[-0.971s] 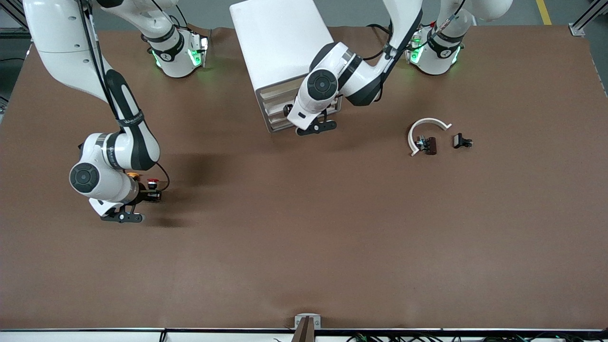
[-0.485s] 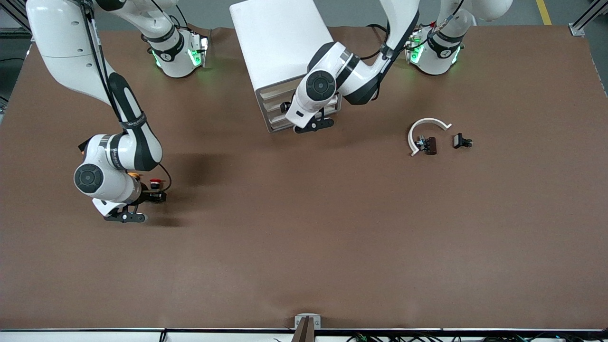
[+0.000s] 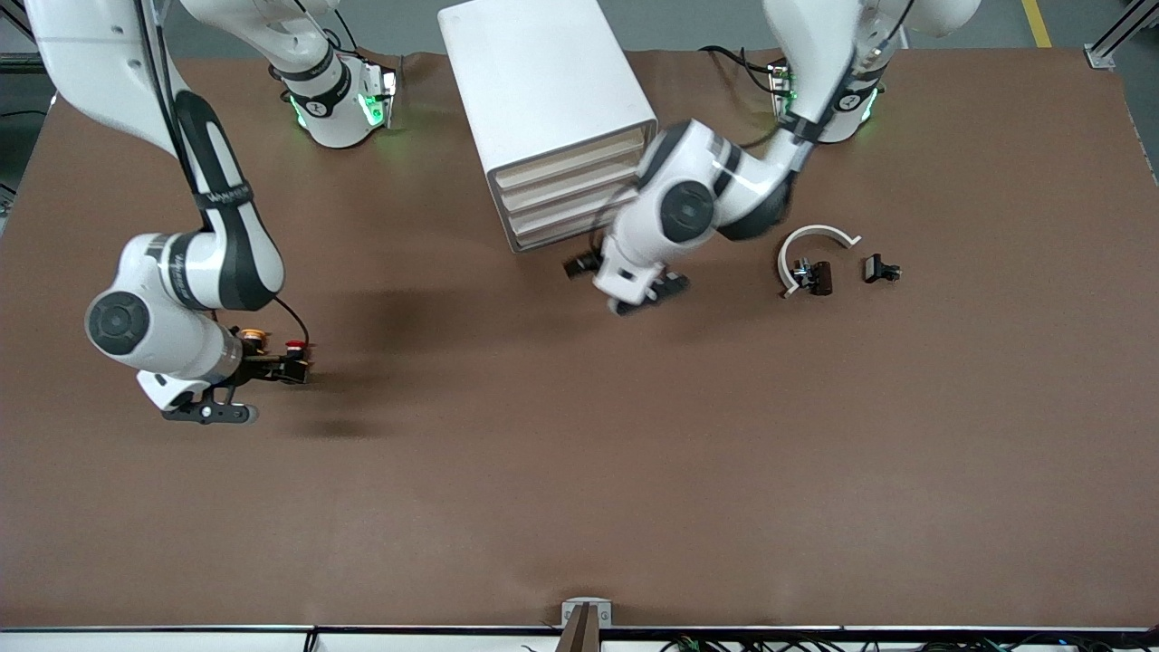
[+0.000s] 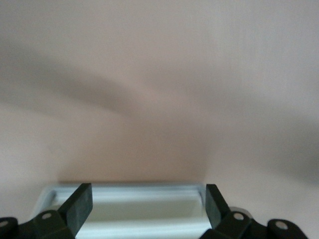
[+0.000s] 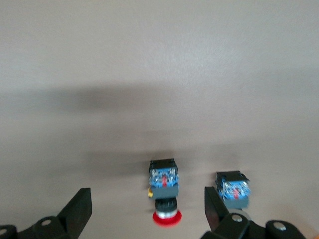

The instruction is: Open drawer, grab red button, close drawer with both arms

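The red-capped button [image 3: 293,346] lies on its side on the brown table near the right arm's end. In the right wrist view the button [image 5: 164,194] lies between the open fingers [image 5: 79,209], untouched. My right gripper [image 3: 290,364] is above it and open. My left gripper [image 3: 580,266] hangs open and empty over the table in front of the white drawer cabinet [image 3: 543,81], clear of it. The cabinet's three drawers [image 3: 572,188] look shut. In the left wrist view a pale blurred panel [image 4: 129,211] shows between the open fingers [image 4: 79,204].
The orange-capped button [image 3: 253,338] lies beside the red one; its blue body [image 5: 232,186] shows beside one right finger in the wrist view. A white curved piece [image 3: 815,246] and two small dark parts [image 3: 819,277] [image 3: 880,269] lie toward the left arm's end.
The left arm has swung away from the cabinet front, toward the left arm's end and nearer the front camera. The right arm's wrist has shifted; its gripper has risen above the red button.
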Motion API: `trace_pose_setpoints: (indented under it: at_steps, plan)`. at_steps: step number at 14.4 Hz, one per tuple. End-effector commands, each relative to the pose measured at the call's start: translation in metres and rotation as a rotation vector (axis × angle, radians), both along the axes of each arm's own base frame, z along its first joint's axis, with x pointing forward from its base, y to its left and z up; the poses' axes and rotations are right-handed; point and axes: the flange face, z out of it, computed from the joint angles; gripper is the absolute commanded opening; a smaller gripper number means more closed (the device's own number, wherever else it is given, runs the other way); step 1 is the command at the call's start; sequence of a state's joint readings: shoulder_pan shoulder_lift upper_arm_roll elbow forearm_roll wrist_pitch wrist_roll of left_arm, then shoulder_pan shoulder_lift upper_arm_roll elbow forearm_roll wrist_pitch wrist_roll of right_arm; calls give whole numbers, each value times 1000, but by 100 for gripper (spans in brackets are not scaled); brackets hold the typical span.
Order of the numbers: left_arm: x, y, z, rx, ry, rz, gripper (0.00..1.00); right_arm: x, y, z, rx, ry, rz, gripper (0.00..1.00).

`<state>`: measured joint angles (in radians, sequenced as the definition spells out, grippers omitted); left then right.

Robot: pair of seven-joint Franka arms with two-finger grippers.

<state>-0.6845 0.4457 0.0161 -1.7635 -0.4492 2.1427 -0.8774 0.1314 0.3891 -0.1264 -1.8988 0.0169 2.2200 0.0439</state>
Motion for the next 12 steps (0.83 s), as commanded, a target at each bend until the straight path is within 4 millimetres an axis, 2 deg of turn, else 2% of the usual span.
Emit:
trace_pose_setpoints:
  at_steps: [1, 3, 5, 7, 9, 12]
  plan:
    - [48, 54, 14, 40, -57, 47, 100, -12, 1, 54, 5, -16, 12, 100]
    - [86, 98, 45, 37, -113, 116, 100, -18, 1, 99, 14, -18, 13, 100]
    - [108, 132, 65, 46, -123, 153, 100, -22, 3, 149, 19, -1, 15, 100]
    - [128, 173, 77, 45, -135, 204, 100, -21, 4, 197, 20, 39, 16, 100]
    - [133, 184, 91, 41, -171, 181, 100, -22, 0, 244, 22, 46, 34, 100]
    - [147, 222, 117, 134, -229, 146, 100, -27, -12, 284, 23, 52, 47, 100]
